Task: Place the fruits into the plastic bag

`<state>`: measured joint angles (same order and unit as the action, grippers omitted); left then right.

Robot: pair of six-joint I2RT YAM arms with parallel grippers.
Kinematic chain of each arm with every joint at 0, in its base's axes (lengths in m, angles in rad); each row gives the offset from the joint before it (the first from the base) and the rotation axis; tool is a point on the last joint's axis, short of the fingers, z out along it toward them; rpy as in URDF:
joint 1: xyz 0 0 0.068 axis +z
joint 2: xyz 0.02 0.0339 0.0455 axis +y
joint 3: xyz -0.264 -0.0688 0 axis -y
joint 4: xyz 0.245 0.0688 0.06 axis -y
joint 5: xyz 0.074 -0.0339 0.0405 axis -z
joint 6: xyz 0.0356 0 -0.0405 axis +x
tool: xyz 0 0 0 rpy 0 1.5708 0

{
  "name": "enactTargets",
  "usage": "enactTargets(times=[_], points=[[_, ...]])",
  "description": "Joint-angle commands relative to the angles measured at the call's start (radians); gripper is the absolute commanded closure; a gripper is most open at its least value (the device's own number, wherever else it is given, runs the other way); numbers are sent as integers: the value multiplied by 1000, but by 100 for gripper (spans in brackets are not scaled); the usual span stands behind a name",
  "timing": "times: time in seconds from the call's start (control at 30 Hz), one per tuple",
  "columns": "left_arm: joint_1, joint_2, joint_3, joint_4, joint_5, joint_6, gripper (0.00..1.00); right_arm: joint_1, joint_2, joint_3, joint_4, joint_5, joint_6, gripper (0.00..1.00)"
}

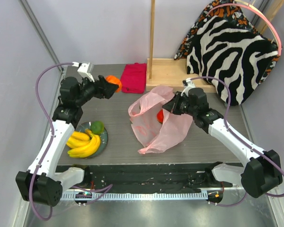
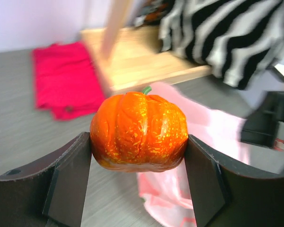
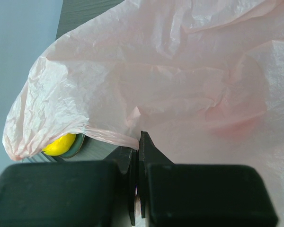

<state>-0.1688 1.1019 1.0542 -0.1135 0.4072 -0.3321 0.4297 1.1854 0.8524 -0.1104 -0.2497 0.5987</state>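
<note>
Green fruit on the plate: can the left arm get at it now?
Probably not yet. The left pincer is shut on the orange pumpkin, so no free grip. Otherwise the way looks open: the green fruit sits uncovered on the plate beside the bananas, on that arm's side.

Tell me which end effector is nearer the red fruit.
Right. The right end effector pinches the plastic bag right beside the red fruit; the left end effector holds the orange fruit farther off, near the red cloth.
</note>
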Motion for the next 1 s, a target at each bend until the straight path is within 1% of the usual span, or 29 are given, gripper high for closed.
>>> enactTargets(times=[0.0, 0.07, 0.13, 0.17, 0.2, 0.3, 0.37, 0.4, 0.43, 0.5, 0.53, 0.57, 0.6, 0.63, 0.67, 0.7, 0.77, 0.83, 0.87, 0.97], points=[[-43, -42, -26, 221, 271, -45, 46, -2, -6, 62, -5, 26, -8, 99], [-69, -53, -37, 219, 288, -38, 45, -3, -10, 66, -14, 41, -20, 99], [-122, -54, -48, 212, 291, -19, 45, -3, -12, 83, -43, 58, -33, 99], [-144, -51, -45, 196, 289, -4, 45, -2, -12, 88, -54, 73, -39, 99], [-188, -47, -36, 158, 272, 27, 46, -2, -13, 96, -66, 78, -46, 99], [-259, -34, -25, 118, 266, 71, 46, -2, -18, 91, -72, 90, -48, 99], [-285, -16, -16, 118, 315, 67, 47, -2, -23, 91, -72, 90, -47, 99], [-296, -4, -8, 94, 344, 64, 47, -3, -21, 94, -78, 89, -48, 99], [-320, 15, 13, 87, 402, 55, 47, -2, -18, 99, -81, 87, -50, 99], [-346, 35, 32, 62, 450, 53, 48, -2, -10, 112, -92, 84, -51, 99], [-377, 45, 41, 36, 458, 92, 48, -2, -13, 116, -94, 82, -51, 99], [-402, 70, 70, -12, 426, 131, 49, -2, -13, 119, -94, 82, -51, 99], [-428, 84, 90, -132, 385, 175, 49, -3, -15, 117, -97, 84, -51, 99], [-455, 104, 108, -196, 322, 232, 49, -2, -18, 117, -95, 87, -50, 99], [-518, 142, 139, -248, 226, 304, 49, -3, -21, 116, -95, 89, -50, 99], [-541, 162, 148, -317, 200, 326, 49, -3, -21, 117, -92, 90, -51, 99], [-577, 211, 162, -339, 199, 329, 48, -3, -17, 116, -91, 89, -50, 99], [-581, 240, 171, -345, 156, 326, 48, -3, -15, 116, -91, 81, -50, 99], [-581, 254, 171, -347, 121, 323, 49, -2, -15, 116, -89, 79, -48, 99], [-594, 292, 164, -333, -78, 305, 49, -2, -21, 108, -78, 75, -43, 99]])
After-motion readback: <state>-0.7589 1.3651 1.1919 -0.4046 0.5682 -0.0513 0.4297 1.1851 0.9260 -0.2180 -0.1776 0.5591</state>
